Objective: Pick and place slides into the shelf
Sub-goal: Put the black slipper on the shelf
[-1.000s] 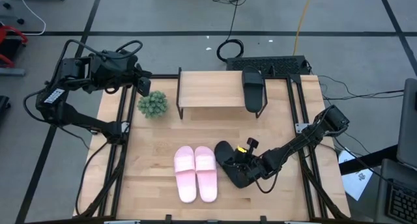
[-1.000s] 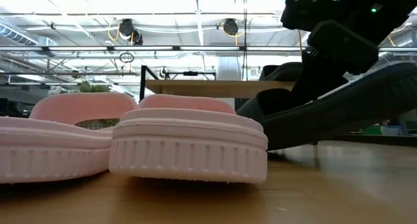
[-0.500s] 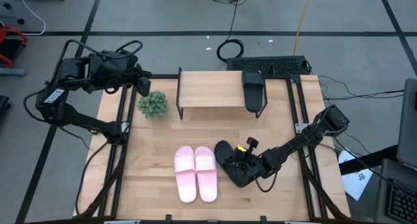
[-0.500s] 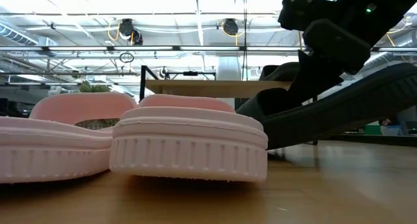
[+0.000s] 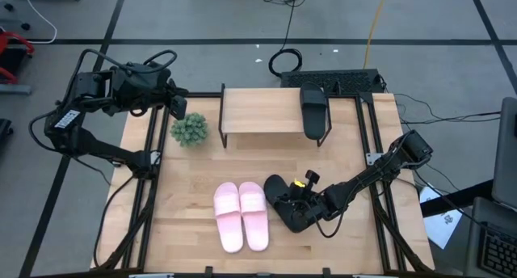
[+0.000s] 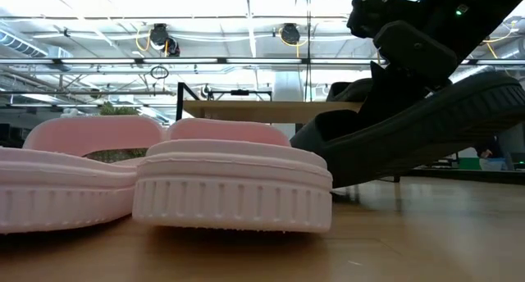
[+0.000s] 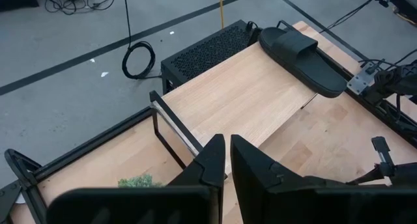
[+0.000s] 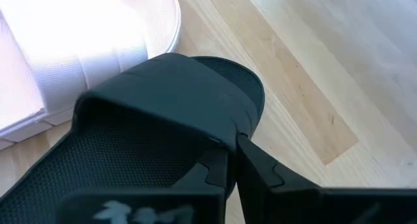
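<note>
Nearest the front edge of the worktop (image 5: 186,221) lies the light pink pair of slides (image 5: 241,216), side by side and flat, not yet handled. Just beside them on the right, the right gripper (image 5: 300,204) has its jaws clamped on the strap of a black slide (image 5: 284,204). In the low view that black slide is tilted, one end raised and the other low by the wood (whether it touches the surface cannot be told). It sits very close to the nearer pink slide; whether they touch is not clear.

Farther back stands the shelf (image 5: 262,112), its plank top carrying the other black slide (image 5: 313,112) at the right end, with bare plank to its left. A small green plant (image 5: 189,128) stands just off the shelf's left end. The left gripper (image 7: 227,160) waits above that back left corner, jaws together and holding nothing.

The step in hand looks like the pick of the second black slide. The next move likely calls for lifting it clear of the pink pair, carrying it back to the shelf and setting it flat on the plank beside its mate (keeping the grip firm, since a strap hold could let the sole swing).
</note>
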Tool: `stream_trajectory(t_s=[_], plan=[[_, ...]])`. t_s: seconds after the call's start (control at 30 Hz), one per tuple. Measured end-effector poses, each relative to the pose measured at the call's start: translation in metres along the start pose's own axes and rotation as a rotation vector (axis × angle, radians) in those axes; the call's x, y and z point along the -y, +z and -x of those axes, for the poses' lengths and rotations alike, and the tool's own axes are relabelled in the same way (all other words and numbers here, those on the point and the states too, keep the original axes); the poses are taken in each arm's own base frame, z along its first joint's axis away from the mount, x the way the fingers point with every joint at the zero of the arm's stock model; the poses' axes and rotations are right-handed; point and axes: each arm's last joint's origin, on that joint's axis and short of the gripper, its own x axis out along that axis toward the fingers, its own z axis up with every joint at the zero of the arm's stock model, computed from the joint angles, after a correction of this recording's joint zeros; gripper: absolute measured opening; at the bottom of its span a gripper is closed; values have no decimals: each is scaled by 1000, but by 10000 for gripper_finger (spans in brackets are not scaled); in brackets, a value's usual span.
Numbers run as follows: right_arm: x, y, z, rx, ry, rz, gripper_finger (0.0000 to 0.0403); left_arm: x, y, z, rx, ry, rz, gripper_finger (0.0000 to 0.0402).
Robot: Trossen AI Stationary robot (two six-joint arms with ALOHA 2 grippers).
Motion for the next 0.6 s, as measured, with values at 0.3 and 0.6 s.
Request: stream_trajectory(t_s=[0.3, 0.6], plan=[[0, 0, 0, -3, -4, 5, 6, 0, 0, 0, -7, -9, 3, 26], [1, -1, 0, -6, -9, 8, 2, 0, 0, 0, -9, -10, 4, 26]])
